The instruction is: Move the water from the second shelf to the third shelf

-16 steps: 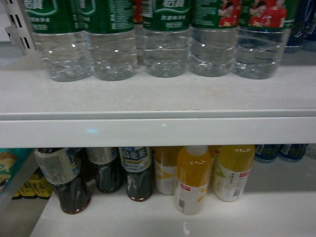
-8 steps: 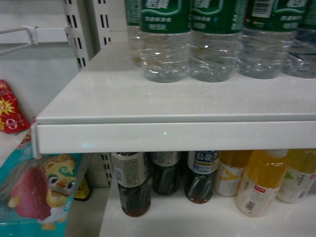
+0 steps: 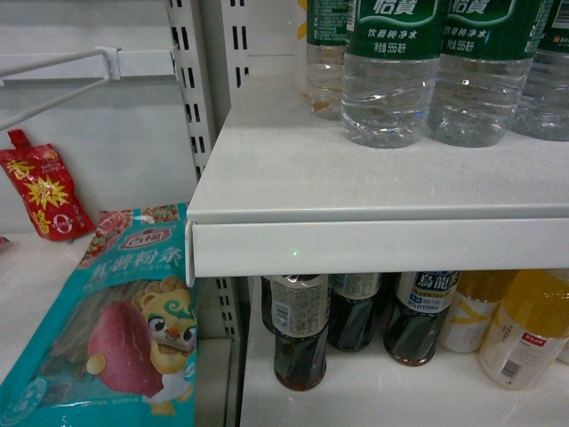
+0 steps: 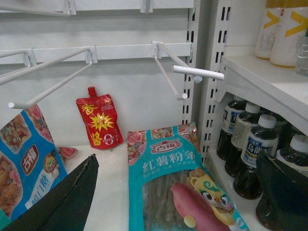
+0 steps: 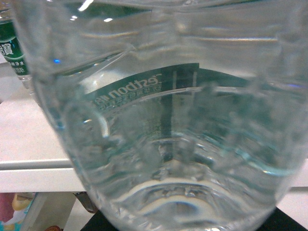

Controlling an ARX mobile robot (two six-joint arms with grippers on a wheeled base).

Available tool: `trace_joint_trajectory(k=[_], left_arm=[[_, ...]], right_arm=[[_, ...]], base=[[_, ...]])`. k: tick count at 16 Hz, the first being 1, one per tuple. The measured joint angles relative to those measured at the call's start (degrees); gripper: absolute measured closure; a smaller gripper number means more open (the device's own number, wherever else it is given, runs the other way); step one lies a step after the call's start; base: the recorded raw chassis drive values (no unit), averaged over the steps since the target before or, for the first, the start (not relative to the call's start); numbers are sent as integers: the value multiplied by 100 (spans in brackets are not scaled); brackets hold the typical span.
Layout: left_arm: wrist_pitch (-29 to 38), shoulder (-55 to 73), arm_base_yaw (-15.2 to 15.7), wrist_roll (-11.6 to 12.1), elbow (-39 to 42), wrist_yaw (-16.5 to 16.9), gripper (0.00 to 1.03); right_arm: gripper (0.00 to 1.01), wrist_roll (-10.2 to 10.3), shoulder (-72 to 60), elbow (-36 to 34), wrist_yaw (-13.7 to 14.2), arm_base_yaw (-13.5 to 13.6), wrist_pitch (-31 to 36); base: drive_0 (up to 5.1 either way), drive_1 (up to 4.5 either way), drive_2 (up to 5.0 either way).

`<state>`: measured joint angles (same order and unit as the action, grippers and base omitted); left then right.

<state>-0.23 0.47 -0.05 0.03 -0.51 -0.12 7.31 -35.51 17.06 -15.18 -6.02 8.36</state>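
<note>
The water (image 5: 163,120) is a clear ribbed bottle with a green label. It fills the right wrist view, pressed close to the camera. My right gripper (image 5: 187,226) shows only as dark finger parts at the bottom edge on either side of the bottle's base, and looks shut on it. More water bottles (image 3: 391,80) stand in a row on the white shelf (image 3: 356,169) at the top right of the head view. My left gripper (image 4: 178,192) is open, its black fingers (image 4: 72,197) wide apart over a teal noodle bag (image 4: 183,192). Neither gripper shows in the head view.
Dark tea bottles (image 3: 298,338) and yellow drink bottles (image 3: 524,338) stand on the shelf below. To the left are a slotted upright (image 3: 191,98), wire pegs (image 4: 192,72), a red pouch (image 3: 44,191) and the teal noodle bag (image 3: 116,329).
The head view has swung left: the bottles and shelf slid to the right of the frame, and the shelf's left end, the upright and the hanging bags came into view.
</note>
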Motion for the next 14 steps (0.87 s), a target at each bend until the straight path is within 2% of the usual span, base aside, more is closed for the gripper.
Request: trace_joint_trajectory(k=[1,7,8,9,10,12,14], left_arm=[[0,2,0,0,0,0,5],[2,0,0,0,0,0,5],[2,0,0,0,0,0,5],[2,0,0,0,0,0,5],[2,2,0,0,0,9,5],[2,0,0,0,0,7,5],[2,0,0,0,0,9,5]], right_arm=[[62,-2,0,0,11,0,-2],[62,-4,0,0,15,0,0],[62,50,-13,-59,-31,-11,245],[62,238,94,-393,-302,-83,1126],[62,341,315,-411,-435,-83,1257],[62,457,675,-94,-776,-155,1091],[62,461,549,109,-804,-92,1110]], base=[[-498,248,248],[0,0,0],[0,0,0],[0,0,0],[0,0,0],[0,0,0],[0,0,0]])
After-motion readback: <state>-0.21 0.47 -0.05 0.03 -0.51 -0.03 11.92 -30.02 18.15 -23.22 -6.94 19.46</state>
